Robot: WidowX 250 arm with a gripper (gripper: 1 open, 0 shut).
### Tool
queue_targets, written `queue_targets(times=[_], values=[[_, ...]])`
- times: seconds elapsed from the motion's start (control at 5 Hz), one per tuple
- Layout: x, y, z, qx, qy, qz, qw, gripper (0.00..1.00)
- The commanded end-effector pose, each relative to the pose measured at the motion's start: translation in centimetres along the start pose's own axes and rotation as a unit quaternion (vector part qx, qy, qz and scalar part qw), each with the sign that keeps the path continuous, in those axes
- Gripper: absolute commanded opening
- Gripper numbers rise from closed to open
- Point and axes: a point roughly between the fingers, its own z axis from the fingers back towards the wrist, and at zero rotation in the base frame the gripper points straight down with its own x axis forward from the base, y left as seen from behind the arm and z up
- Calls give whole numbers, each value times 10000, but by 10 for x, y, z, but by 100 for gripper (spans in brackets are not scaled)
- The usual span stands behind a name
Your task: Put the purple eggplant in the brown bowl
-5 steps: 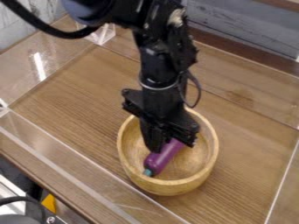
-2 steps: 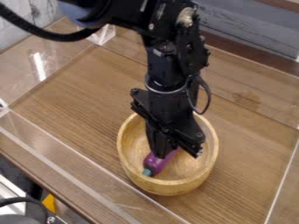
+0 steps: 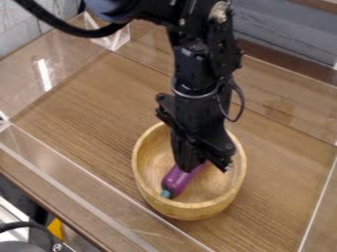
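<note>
The purple eggplant (image 3: 178, 181) is inside the hollow of the brown bowl (image 3: 149, 183), its teal stem end pointing toward the front rim. My gripper (image 3: 195, 163) reaches straight down into the bowl with its fingers over the eggplant's upper end. The black arm hides the back part of the bowl's hollow and the far end of the eggplant. The eggplant rests in the bowl.
The bowl sits on a wooden tabletop (image 3: 93, 108) enclosed by low clear plastic walls (image 3: 53, 162). A wooden-slat backdrop (image 3: 283, 30) runs along the back. The table's front edge is close to the bowl at lower left.
The arm has shifted a little to the right, and the eggplant has stayed where it was. The fingers are not holding it.
</note>
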Motion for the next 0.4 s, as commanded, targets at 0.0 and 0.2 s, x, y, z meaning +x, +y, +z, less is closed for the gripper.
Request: queue_targets(times=[0.0,0.2], values=[[12,-5,10,23,-171,-82,9998,0],[14,-4,11,38,-150,-42,9999,0]])
